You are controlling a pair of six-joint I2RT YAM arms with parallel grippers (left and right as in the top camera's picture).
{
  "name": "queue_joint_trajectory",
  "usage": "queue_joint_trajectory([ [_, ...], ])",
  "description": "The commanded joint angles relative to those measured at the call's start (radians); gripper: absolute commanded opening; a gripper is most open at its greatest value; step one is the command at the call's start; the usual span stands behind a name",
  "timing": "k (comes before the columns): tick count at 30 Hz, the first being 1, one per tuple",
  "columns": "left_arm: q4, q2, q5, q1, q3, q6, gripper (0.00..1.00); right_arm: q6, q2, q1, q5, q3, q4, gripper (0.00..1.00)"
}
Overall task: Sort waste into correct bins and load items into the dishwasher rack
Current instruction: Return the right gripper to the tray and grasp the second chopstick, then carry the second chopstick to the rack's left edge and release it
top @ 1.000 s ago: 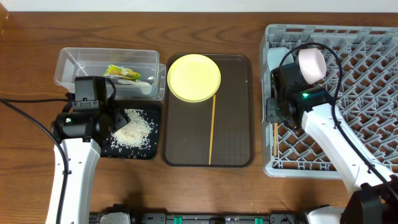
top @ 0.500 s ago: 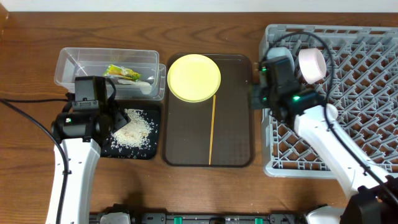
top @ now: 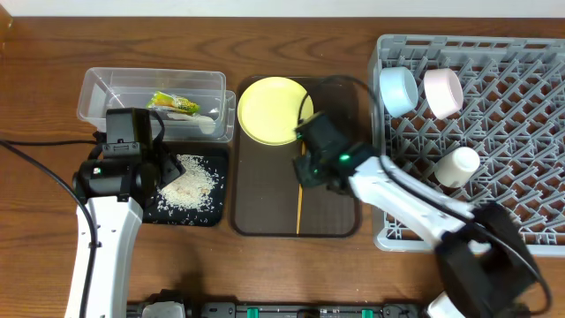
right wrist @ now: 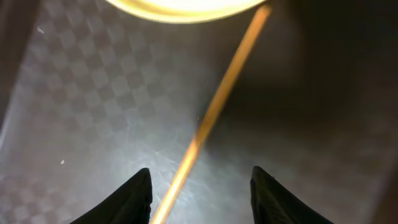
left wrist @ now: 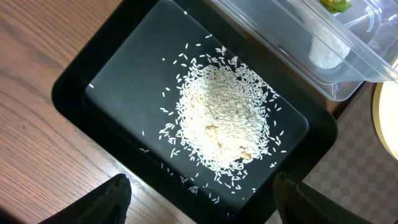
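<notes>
Right gripper [right wrist: 202, 199]: fingers spread, empty, over a wooden chopstick [right wrist: 211, 112] lying on the brown serving tray [top: 265, 203]. One end of the chopstick is beside the yellow plate [top: 274, 109] on the same tray.
Left gripper [left wrist: 208, 205]: fingers apart, empty, above the black tray [left wrist: 74, 93], which holds the rice [left wrist: 224, 121].
Clear tub [top: 97, 93]: holds the snack wrapper [top: 168, 102].
Dishwasher rack [top: 512, 132]: holds the blue bowl [top: 398, 90], pink bowl [top: 442, 91] and pale cup [top: 457, 165].
Surface: wooden table [top: 53, 88].
</notes>
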Motion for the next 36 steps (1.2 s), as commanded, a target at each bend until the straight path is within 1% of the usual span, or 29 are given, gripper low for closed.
queue_joint_trajectory([
  [1, 0.001, -0.001, -0.005, 0.005, 0.010, -0.005, 0.76, 0.048, 0.063, 0.037, 0.028, 0.014, 0.028, 0.45],
  [6, 0.001, -0.001, -0.005, 0.005, 0.010, -0.005, 0.76, 0.121, 0.129, 0.061, 0.070, 0.014, 0.011, 0.39],
  [8, 0.001, -0.001, -0.005, 0.005, 0.010, -0.005, 0.76, 0.130, 0.138, 0.061, 0.069, 0.014, 0.004, 0.35],
  [9, 0.001, -0.001, -0.005, 0.005, 0.010, -0.005, 0.76, 0.135, 0.139, 0.061, 0.070, 0.014, 0.002, 0.34],
  [14, 0.001, -0.001, -0.005, 0.005, 0.010, -0.005, 0.76, 0.185, 0.138, 0.051, 0.095, 0.015, -0.034, 0.08],
  [17, 0.001, -0.001, -0.005, 0.005, 0.010, -0.005, 0.76, 0.204, 0.127, 0.027, 0.103, 0.015, -0.070, 0.02],
  [22, 0.001, -0.001, -0.005, 0.005, 0.010, -0.005, 0.77, 0.204, 0.054, -0.028, 0.128, 0.016, -0.109, 0.01],
  [25, 0.001, -0.001, -0.005, 0.005, 0.010, -0.005, 0.76, 0.192, -0.046, -0.076, 0.160, 0.016, -0.129, 0.01],
  [32, 0.001, -0.001, -0.005, 0.005, 0.010, -0.005, 0.76, 0.094, -0.296, -0.194, 0.168, 0.016, -0.167, 0.01],
  [36, 0.001, -0.001, -0.005, 0.005, 0.010, -0.005, 0.76, 0.079, -0.373, -0.257, 0.243, 0.016, -0.257, 0.01],
])
